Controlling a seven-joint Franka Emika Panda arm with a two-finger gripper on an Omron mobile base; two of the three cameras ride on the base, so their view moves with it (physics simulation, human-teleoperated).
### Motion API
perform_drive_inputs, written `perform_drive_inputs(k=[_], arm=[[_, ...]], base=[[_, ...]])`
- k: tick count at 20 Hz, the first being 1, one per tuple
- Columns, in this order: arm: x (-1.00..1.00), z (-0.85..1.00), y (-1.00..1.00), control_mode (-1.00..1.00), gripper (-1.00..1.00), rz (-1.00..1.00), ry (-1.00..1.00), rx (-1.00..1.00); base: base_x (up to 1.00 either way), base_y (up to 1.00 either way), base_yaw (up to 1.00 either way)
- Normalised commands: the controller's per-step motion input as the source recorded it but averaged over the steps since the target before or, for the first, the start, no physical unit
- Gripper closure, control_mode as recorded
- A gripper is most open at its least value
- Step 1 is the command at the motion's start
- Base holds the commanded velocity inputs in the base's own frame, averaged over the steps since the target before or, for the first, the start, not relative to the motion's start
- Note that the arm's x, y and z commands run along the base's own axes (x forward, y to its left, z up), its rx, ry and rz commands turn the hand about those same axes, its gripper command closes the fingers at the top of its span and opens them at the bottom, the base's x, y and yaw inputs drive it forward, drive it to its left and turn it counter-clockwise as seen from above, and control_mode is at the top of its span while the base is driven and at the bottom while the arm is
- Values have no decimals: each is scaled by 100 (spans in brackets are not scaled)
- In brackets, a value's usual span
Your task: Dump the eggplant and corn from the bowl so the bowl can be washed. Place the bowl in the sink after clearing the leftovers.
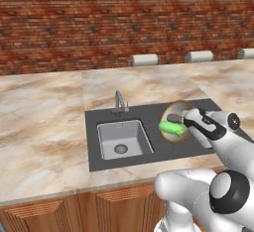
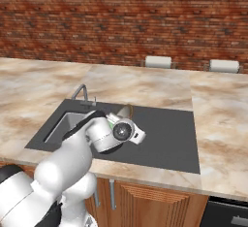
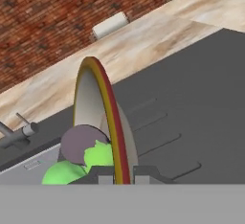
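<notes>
My gripper (image 3: 118,174) is shut on the rim of the bowl (image 3: 98,98), which is tipped up nearly on edge over the dark surround to the right of the sink (image 1: 121,139). The rim is olive-tan and the inside pale grey. The dark purple eggplant (image 3: 80,143) and the bright green corn (image 3: 62,173) lie against the bowl's lower inside. In the left base view the tilted bowl (image 1: 176,108) faces the basin, with the corn (image 1: 171,128) at its lower lip and the gripper (image 1: 188,122) at its right rim. In the right base view my hand hides most of the bowl (image 2: 125,111).
A thin faucet (image 1: 119,102) stands behind the basin. The dark ribbed drainboard (image 2: 164,134) stretches to the right of the bowl. Three white stool backs show behind the marble counter, below the brick wall.
</notes>
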Motion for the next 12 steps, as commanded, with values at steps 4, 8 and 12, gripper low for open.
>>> perform_drive_inputs(k=[4, 8, 12], arm=[[14, 33, 0, -100, 100, 0, -2, -2], [2, 4, 13, -100, 100, 0, 0, -10], [1, 0, 40, -100, 100, 0, 0, -2]], base=[[0, 0, 0], [0, 0, 0], [0, 0, 0]])
